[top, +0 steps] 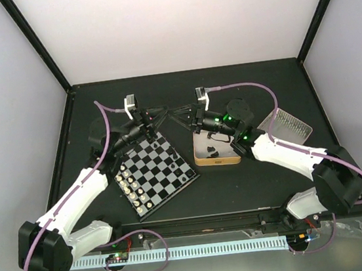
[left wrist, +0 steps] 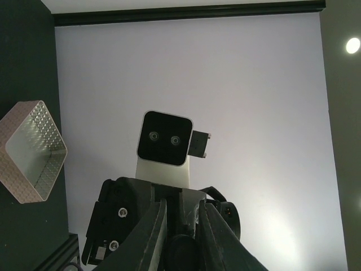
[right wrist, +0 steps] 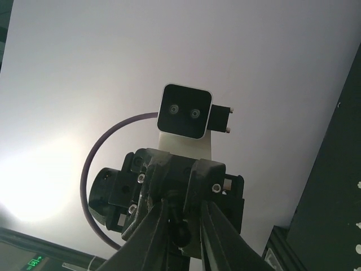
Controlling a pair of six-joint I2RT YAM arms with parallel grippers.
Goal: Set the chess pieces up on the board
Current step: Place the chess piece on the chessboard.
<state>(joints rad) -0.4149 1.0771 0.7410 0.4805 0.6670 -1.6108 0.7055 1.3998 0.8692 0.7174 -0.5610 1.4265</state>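
Both arms are raised over the back of the table with their tips meeting nose to nose. My left gripper (top: pixel 165 113) (left wrist: pixel 182 212) is shut on a tiny black chess piece (left wrist: pixel 183 251). My right gripper (top: pixel 177 114) (right wrist: pixel 183 209) faces it, its fingers narrowed round the same black piece (right wrist: pixel 181 230). The board (top: pixel 156 171) lies below the left arm, turned at an angle. Cream pieces (top: pixel 133 184) line its near-left edge and a few black pieces (top: pixel 187 172) stand on its right edge. The tips hide the held piece in the top view.
A gold-rimmed tin (top: pixel 218 160) with loose black pieces sits right of the board, under the right arm. A pale open basket (top: pixel 287 126) (left wrist: pixel 31 149) lies at the back right. Black frame posts and pale walls enclose the table.
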